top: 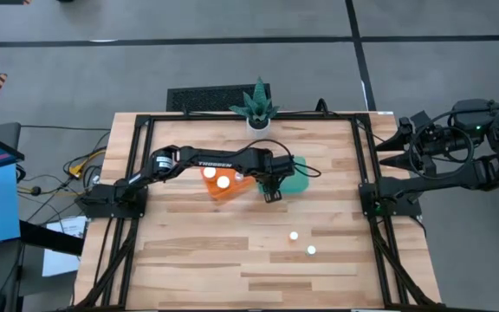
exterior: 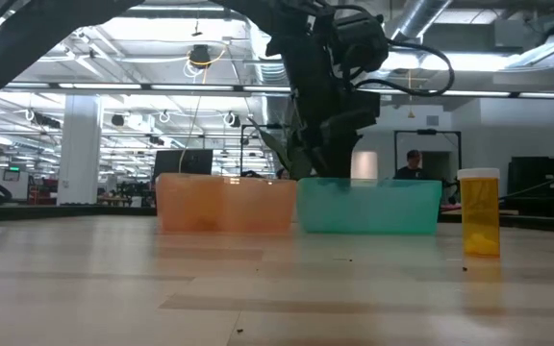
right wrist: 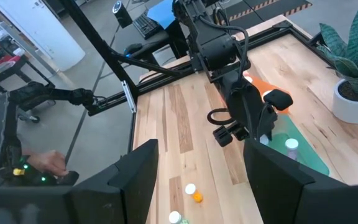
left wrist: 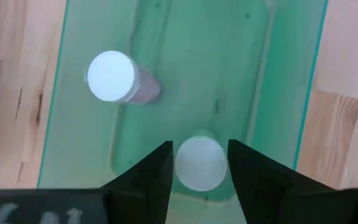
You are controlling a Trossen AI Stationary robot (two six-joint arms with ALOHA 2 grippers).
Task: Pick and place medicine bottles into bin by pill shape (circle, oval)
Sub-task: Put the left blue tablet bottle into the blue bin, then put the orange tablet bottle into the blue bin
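On the table [top: 189, 260], 2 bottles [top: 294, 235]; left tool [left wrist: 199, 180] spread over green bin [left wrist: 291, 81].

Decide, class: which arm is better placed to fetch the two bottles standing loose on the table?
Probably the left. Its gripper hangs over the green bin, close to the two bottles. The right gripper sits parked off the table's edge, farther away.

Green bin [top: 297, 184] half under left arm [top: 223, 161]

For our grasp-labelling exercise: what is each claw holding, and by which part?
The left claw brackets the cap of a medicine bottle inside the green bin; whether it grips cannot be told. The right claw, off-table, holds nothing.
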